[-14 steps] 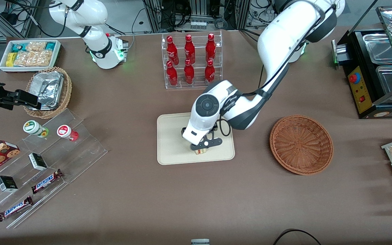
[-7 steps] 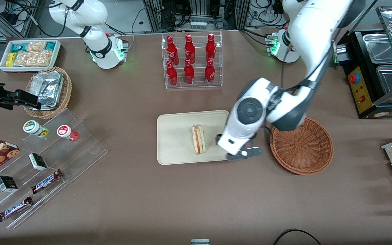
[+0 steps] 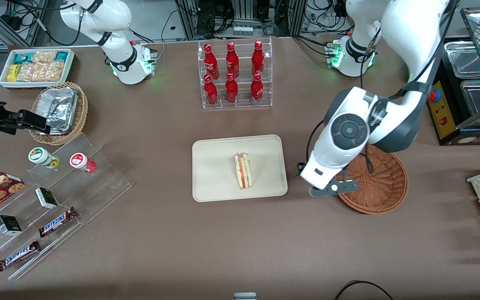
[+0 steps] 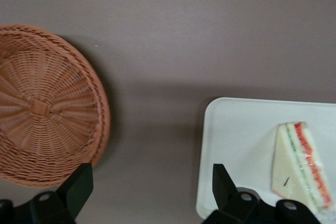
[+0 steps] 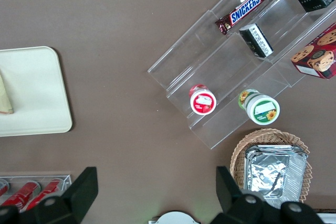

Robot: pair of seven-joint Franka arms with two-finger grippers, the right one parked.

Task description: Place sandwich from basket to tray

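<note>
The sandwich (image 3: 243,171) lies on the cream tray (image 3: 211,183), a pale wedge with red, orange and green layers at its edge; it also shows in the left wrist view (image 4: 299,163) on the tray (image 4: 231,145). The reddish-brown wicker basket (image 3: 383,189) is empty, also in the left wrist view (image 4: 47,103). My left gripper (image 3: 327,189) hangs open and empty above the bare table between tray and basket, over the basket's rim nearest the tray. In the left wrist view the gripper (image 4: 149,187) has its fingers (image 4: 79,184) wide apart.
A clear rack of red bottles (image 3: 233,75) stands farther from the camera than the tray. A black food warmer (image 3: 461,83) sits at the working arm's end. Acrylic steps with snacks (image 3: 48,196), a tan basket with a foil container (image 3: 58,110) and a white snack bin (image 3: 36,66) lie toward the parked arm's end.
My left gripper rose, still open and empty, from over the sandwich on the tray and moved away toward the basket. The sandwich stays on the tray.
</note>
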